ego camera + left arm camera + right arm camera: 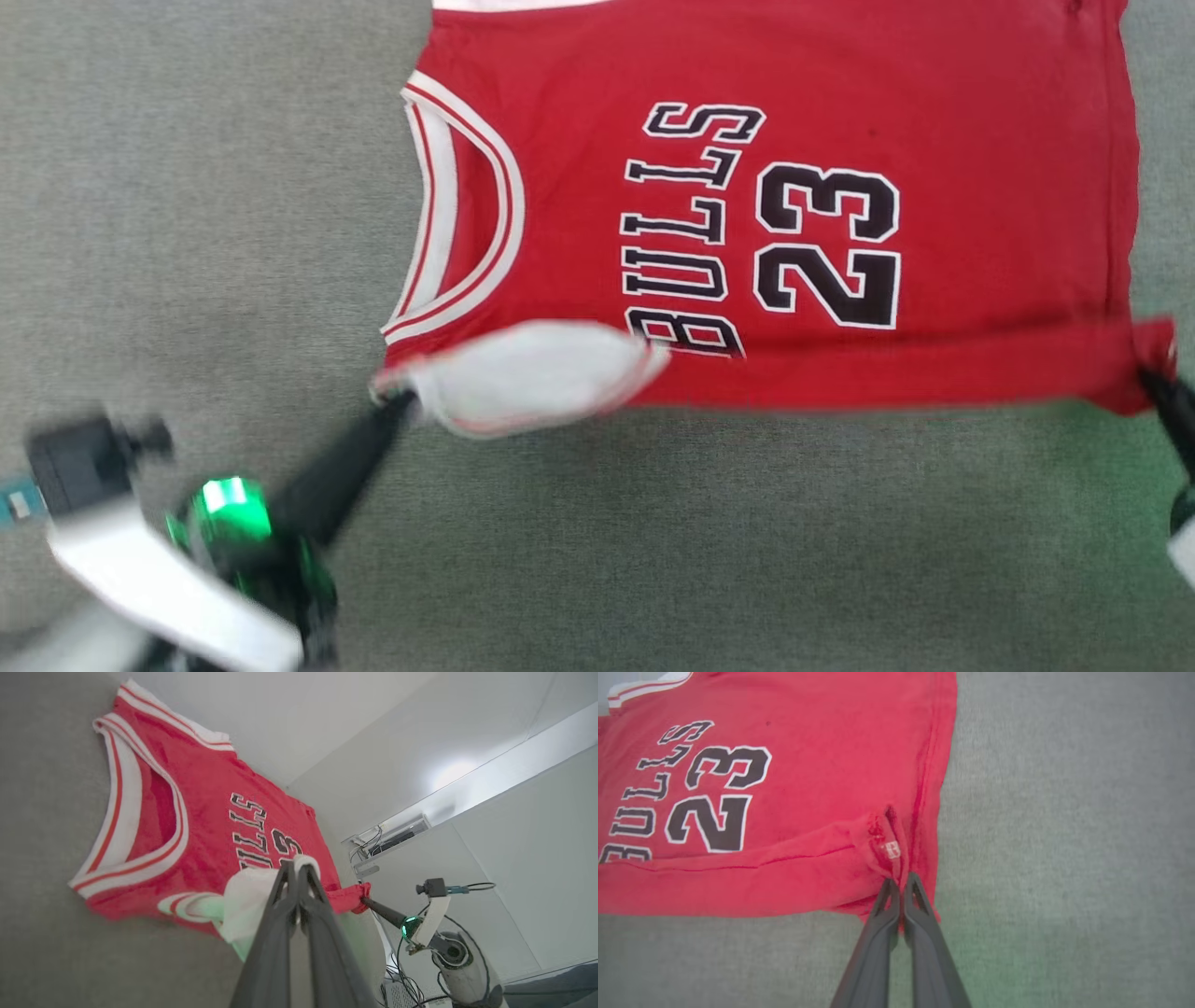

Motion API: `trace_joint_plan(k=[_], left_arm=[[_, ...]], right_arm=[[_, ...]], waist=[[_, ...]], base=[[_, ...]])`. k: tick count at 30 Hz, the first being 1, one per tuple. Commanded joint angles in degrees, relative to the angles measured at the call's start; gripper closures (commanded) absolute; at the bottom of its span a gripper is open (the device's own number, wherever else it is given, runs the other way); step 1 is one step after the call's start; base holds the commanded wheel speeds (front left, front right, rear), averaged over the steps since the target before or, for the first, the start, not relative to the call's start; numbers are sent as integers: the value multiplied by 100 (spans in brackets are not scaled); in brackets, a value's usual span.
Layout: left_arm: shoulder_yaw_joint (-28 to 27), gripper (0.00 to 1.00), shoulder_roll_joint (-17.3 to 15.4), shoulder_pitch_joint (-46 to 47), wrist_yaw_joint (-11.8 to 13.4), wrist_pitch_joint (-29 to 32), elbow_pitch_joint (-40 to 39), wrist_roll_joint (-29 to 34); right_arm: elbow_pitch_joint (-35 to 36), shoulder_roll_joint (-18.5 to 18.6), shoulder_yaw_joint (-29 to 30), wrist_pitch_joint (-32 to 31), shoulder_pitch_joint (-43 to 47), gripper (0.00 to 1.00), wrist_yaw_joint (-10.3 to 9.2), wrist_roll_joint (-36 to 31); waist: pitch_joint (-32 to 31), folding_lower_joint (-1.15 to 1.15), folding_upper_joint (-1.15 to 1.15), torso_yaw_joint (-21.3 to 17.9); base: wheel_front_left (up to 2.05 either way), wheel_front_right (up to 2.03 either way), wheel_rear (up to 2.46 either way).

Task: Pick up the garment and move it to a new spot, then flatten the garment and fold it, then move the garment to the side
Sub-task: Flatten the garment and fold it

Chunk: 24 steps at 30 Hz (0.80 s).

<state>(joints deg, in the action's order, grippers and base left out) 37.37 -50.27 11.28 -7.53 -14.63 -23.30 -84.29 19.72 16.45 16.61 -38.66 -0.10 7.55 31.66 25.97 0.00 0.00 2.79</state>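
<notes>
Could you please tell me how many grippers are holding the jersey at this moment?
2. The left gripper is shut on the white sleeve; the right gripper is shut on the red bottom corner of the jersey, along its near edge.

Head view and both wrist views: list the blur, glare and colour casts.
Head view: the garment is fairly sharp, but its white sleeve and the left gripper are motion-smeared. Left wrist view: green tint on the sleeve, soft glare patch on the wall. Right wrist view: green cast on the grey surface beside the right gripper.
</notes>
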Motion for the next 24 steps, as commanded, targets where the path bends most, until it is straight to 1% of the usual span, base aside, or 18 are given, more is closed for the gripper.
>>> trace_joint_plan(k=[1, 2, 7, 9, 16, 20, 23, 24], left_arm=[[-79, 100, 62, 320, 14, 31, 104, -44], [-114, 100, 126, 780, 14, 178, 286, -141], [-193, 100, 298, 1827, 14, 587, 853, -361], [-168, 100, 343, 2009, 14, 675, 965, -355], [-136, 100, 664, 2795, 14, 1023, 1973, -536], [-88, 100, 750, 2998, 14, 1090, 2475, -457], [32, 100, 736, 3107, 14, 1146, 2805, -316], [79, 85, 734, 3120, 15, 1154, 2900, -275]], right_arm=[[-95, 14, -40, 54, -213, 100, -12, -77], [-256, 48, -133, 120, -570, 100, -12, -130], [-780, 141, -419, 257, -1384, 100, -11, -252], [-875, 136, -456, 286, -1517, 100, -11, -275], [-1413, 75, -621, 634, -2086, 100, -9, -422], [-1671, -16, -721, 859, -2219, 100, -9, -441], [-1836, -43, -851, 977, -2276, 100, -10, -463], [-1863, -36, -884, 1033, -2296, 100, -10, -464]], waist=[[65, 0, 0, -38], [158, 0, 0, -94], [394, 0, 0, -200], [436, 0, 0, -208], [744, 0, 0, -295], [858, 0, 0, -349], [877, 0, 0, -395], [870, 0, 0, -406]], base=[[0, 0, 0], [0, 0, 0], [0, 0, 0], [0, 0, 0], [0, 0, 0], [0, 0, 0], [0, 0, 0], [0, 0, 0]])
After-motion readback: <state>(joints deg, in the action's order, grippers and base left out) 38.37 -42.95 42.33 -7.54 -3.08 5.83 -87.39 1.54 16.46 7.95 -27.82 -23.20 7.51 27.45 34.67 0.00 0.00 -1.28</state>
